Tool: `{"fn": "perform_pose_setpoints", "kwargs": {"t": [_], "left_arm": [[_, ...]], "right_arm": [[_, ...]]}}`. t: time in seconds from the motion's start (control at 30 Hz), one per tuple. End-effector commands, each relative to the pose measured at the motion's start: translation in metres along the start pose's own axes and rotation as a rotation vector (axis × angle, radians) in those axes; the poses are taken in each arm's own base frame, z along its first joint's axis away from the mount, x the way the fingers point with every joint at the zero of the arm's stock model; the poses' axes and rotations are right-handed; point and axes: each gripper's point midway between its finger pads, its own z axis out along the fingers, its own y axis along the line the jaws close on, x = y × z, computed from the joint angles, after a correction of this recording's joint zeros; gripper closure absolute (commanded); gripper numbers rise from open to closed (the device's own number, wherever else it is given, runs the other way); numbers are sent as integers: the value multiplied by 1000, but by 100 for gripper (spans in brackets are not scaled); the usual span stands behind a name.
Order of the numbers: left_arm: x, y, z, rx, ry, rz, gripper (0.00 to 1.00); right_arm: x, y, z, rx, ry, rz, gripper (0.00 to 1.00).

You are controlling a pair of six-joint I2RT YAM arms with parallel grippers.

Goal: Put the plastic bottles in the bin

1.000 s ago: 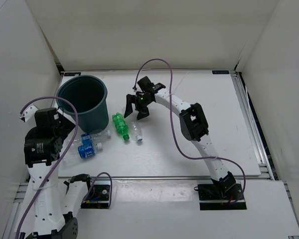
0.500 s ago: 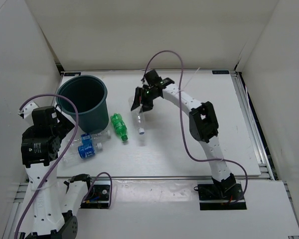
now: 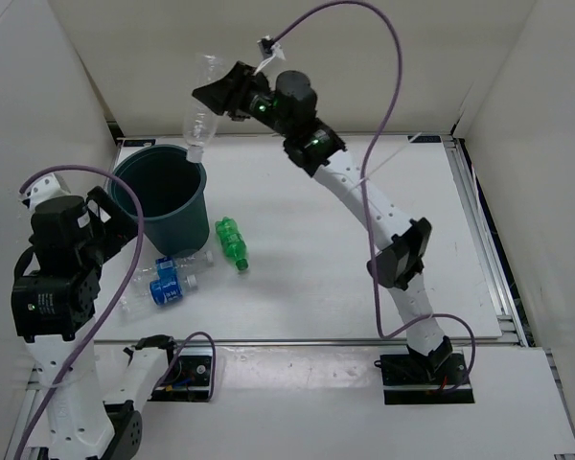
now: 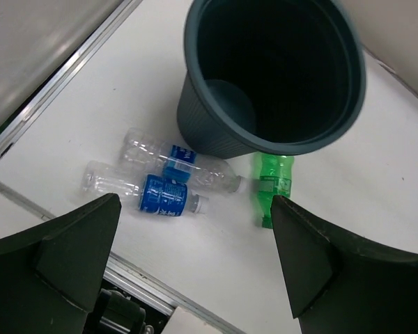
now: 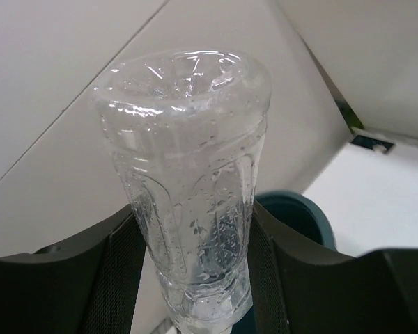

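Note:
My right gripper [image 3: 214,99] is shut on a clear plastic bottle [image 3: 199,125], held high with its white cap pointing down over the far rim of the bin [image 3: 177,225]. In the right wrist view the bottle [image 5: 188,174] stands between the pads [image 5: 118,278], and the teal bin [image 5: 303,209] shows behind it. A green bottle [image 3: 230,241] and two clear bottles with blue labels [image 3: 172,286] lie on the table beside the bin. My left gripper [image 4: 195,268] hangs open above them, with the bin [image 4: 209,125], the green bottle [image 4: 270,181] and the labelled bottles [image 4: 157,195] below it.
White walls enclose the table on three sides. A metal rail [image 3: 479,220] runs along the table's right edge. A purple cable [image 3: 364,38] loops above the right arm.
The right gripper closed on the clear bottle on the table and lifted it up and left to above the bin's rim. The left arm rose a little and stayed open.

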Motion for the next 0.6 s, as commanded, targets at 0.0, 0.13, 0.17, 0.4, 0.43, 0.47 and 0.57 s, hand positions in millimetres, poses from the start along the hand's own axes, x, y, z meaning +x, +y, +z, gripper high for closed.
{"fn": "perform_pose_setpoints", "kwargs": {"t": [0.0,0.13,0.17,0.4,0.43,0.47,0.57], "left_arm": [[14,-7,-7,51,87,106,0],[10,-13,3,38,96,193,0],[4,-14,4,27,84,199,0],[-12,-27,5,36,60,199,0],[-13,-25,5,28,55,199,0],[-16,-21,6,0,39,186,0],[-16,-11,6,-49,9,129,0]], "right_arm": [[11,-9,39,-41,-171,-77,64],[37,11,55,-106,-223,-204,57],[47,8,58,-106,-215,-229,56],[39,32,35,-68,-145,-379,0],[28,35,25,-39,-159,-376,0],[-11,66,-1,-46,-233,-363,0],[-30,47,-34,89,-181,-263,0]]}}
